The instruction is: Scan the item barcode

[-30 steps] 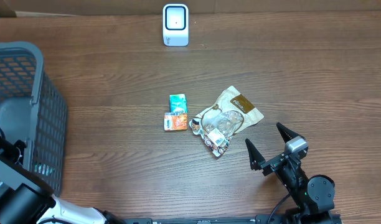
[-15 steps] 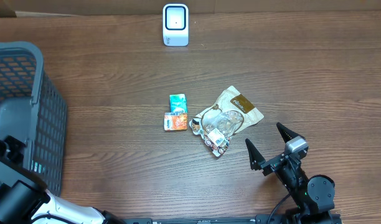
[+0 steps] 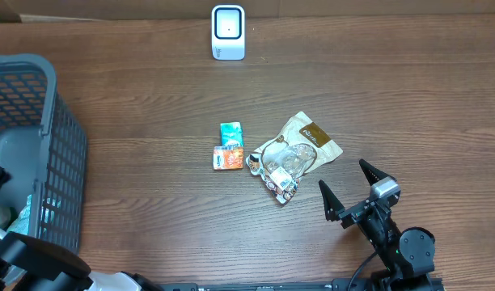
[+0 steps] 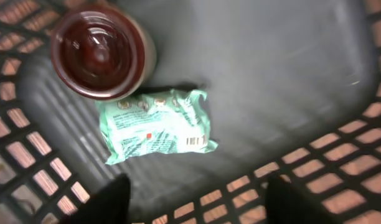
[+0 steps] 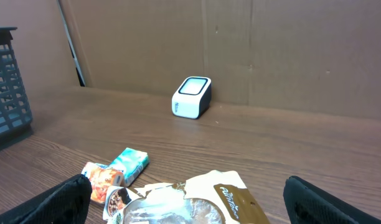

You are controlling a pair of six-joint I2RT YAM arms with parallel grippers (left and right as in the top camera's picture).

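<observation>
Now: green pack [image 4: 156, 124] lies beside a brown jar [image 4: 102, 53] in the basket [image 3: 69, 162].
Left jaws open above it; right jaws open, empty, over the bench [image 3: 150, 97] at lower right.

Overhead: straight down on the table [image 3: 150, 97]. Left wrist: close, down into the basket [image 4: 271, 74]. Right wrist: low, level — shares the scanner [image 5: 192, 97] with overhead.

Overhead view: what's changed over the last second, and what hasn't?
The left arm rose, uncovering the basket floor. The left gripper now stands open above a green packet lying there beside a jar, apparently just let go. The right gripper, open, the scanner and the snacks have not moved.
</observation>
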